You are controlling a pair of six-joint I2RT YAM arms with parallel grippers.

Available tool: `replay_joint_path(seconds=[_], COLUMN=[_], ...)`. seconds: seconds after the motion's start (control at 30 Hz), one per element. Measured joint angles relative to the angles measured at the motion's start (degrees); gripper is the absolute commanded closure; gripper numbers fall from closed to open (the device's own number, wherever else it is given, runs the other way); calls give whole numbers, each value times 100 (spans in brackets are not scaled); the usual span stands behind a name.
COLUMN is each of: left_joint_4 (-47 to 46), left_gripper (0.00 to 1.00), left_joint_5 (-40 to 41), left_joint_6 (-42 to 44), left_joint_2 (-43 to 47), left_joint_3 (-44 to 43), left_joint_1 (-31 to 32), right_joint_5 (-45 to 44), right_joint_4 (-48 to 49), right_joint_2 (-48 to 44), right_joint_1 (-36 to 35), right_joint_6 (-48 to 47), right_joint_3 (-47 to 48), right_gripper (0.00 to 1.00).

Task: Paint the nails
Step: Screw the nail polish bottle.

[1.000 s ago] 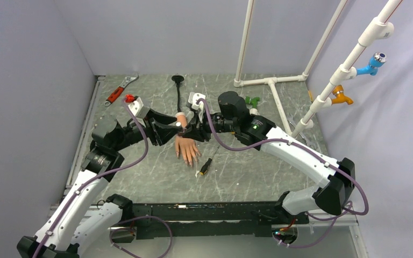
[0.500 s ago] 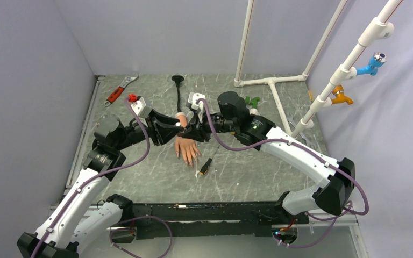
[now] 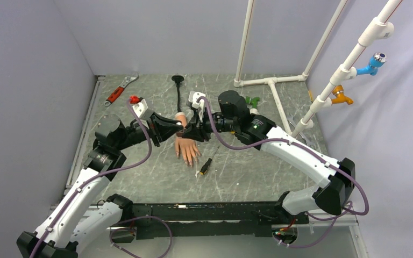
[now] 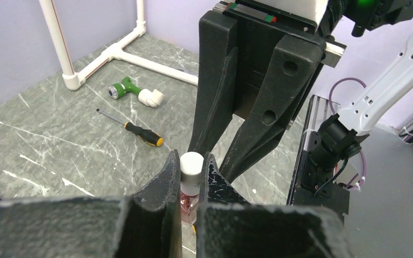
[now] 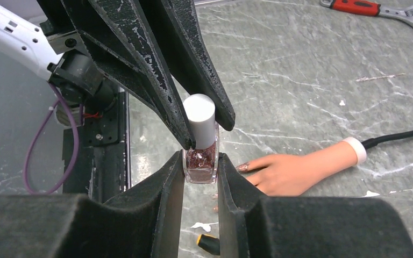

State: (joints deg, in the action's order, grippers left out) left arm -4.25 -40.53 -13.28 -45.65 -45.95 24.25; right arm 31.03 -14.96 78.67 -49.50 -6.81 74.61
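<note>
A small glass polish bottle (image 5: 200, 161) of dark red glitter polish with a white cap (image 5: 199, 121) hangs above the table between both grippers. My right gripper (image 5: 200, 158) is shut on the glass body. My left gripper (image 4: 192, 161) is shut on the cap (image 4: 191, 165). In the top view the two grippers meet nose to nose, left (image 3: 180, 126) and right (image 3: 189, 130), over the wrist of the peach mannequin hand (image 3: 187, 149). The hand (image 5: 296, 169) lies flat on the table with its fingers toward the arm bases. One nail (image 5: 243, 167) shows beside the bottle; the other nails show in the top view.
A black and yellow screwdriver (image 3: 204, 167) lies just beyond the fingertips. The hand's black stalk (image 3: 179, 94) runs toward the back. A red-handled wrench (image 3: 119, 90) lies at the back left. A green fitting (image 3: 254, 101) and a white pipe frame (image 3: 271, 80) stand at the back right.
My left arm has shifted a little to the right, toward the right gripper. The right arm and the mannequin hand have stayed in place.
</note>
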Motion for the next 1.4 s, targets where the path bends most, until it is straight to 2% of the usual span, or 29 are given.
replay_joint_path(seconds=[0.77,0.9,0.97,1.0,1.03,1.07,1.1,1.13,1.27,1.4], left_joint_4=[1019,1104,1110,1121,1130,1139,1145,1163,1298,1379], left_gripper=[100,95,86,77,59,46,37,32,27,33], left_joint_5=[-2085,-2218,-2249,-2249,-2240,-2214,-2186,-2127,-1609,-896], left_joint_6=[973,1023,1040,1054,1067,1073,1071,1099,1069,1058], left_joint_2=[-426,-466,-479,-481,-481,-481,-481,-479,-442,-315], left_joint_3=[-503,-542,-553,-555,-555,-555,-555,-560,-560,-560], left_joint_1=[-4,-4,-4,-4,-4,-4,-4,7,37,7], right_joint_5=[1475,1561,1580,1580,1582,1585,1585,1585,1574,1281], right_joint_4=[-874,-925,-933,-940,-942,-944,-940,-911,-890,-732], right_joint_2=[-48,-48,-48,-48,-48,-48,-48,-48,-52,-52], right_joint_1=[74,70,70,70,70,70,70,70,66,59], right_joint_6=[-713,-767,-785,-793,-800,-800,-802,-802,-800,-706], right_joint_3=[0,0,0,0,0,0,0,0,0,0], right_gripper=[100,100,100,100,100,100,100,100,100,100])
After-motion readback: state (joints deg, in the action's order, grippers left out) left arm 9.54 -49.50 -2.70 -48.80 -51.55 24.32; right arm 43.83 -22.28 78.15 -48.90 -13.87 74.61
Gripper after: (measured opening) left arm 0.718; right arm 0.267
